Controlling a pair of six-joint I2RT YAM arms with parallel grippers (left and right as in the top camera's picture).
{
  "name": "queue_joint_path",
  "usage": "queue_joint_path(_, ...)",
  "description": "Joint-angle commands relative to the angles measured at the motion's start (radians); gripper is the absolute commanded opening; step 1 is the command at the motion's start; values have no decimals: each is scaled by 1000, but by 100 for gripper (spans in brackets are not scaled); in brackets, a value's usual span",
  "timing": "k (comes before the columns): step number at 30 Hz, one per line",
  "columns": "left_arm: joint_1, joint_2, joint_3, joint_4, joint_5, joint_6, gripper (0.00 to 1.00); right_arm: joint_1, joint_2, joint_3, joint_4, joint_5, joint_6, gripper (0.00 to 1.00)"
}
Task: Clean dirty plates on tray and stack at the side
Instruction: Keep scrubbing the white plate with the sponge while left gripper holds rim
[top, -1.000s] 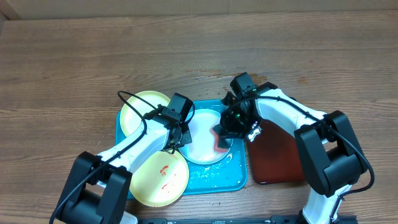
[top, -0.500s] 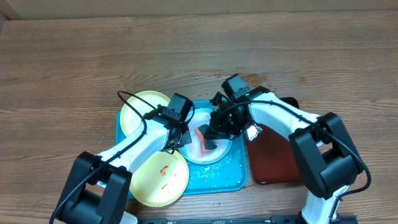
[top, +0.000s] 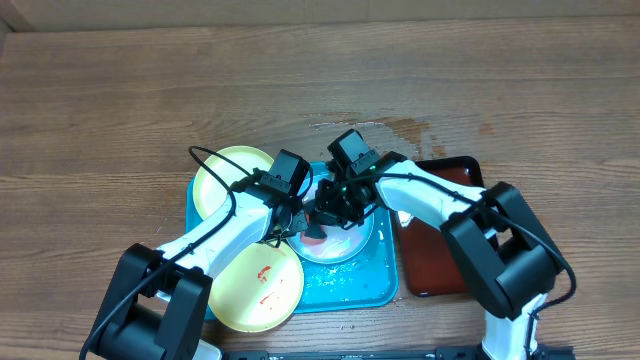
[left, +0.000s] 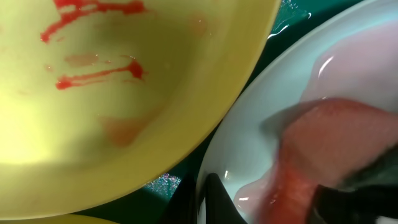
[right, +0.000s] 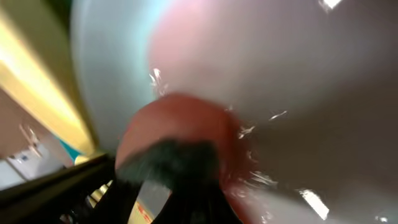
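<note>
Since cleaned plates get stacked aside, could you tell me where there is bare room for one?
Bare: the dark red-brown tray right of the turquoise tray, and the table beyond and left of both. Crowded: the turquoise tray's three plates, with left gripper, right gripper and red sponge at the white plate.

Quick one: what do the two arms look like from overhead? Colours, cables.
The left arm and the right arm both have white link shells with black joints and black boxy lower sections. A thin black cable loops loose off the left arm.
</note>
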Motion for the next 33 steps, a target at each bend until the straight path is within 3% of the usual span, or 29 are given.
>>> queue_joint_path(1, 19, 56, -56, -31, -92, -17, 4, 3, 56, -6, -19, 37, 69, 4)
queue_joint_path(15, 19, 56, -56, -32, -94, -17, 4, -93, 67, 15, -327, 222, -162, 4)
queue_joint_path(20, 19, 56, -56, -34, -94, -13, 4, -134, 67, 53, -437, 459, -165, 4)
queue_joint_path(33, 19, 56, -56, -39, -92, -5, 4, -154, 67, 141, -432, 747, -166, 4)
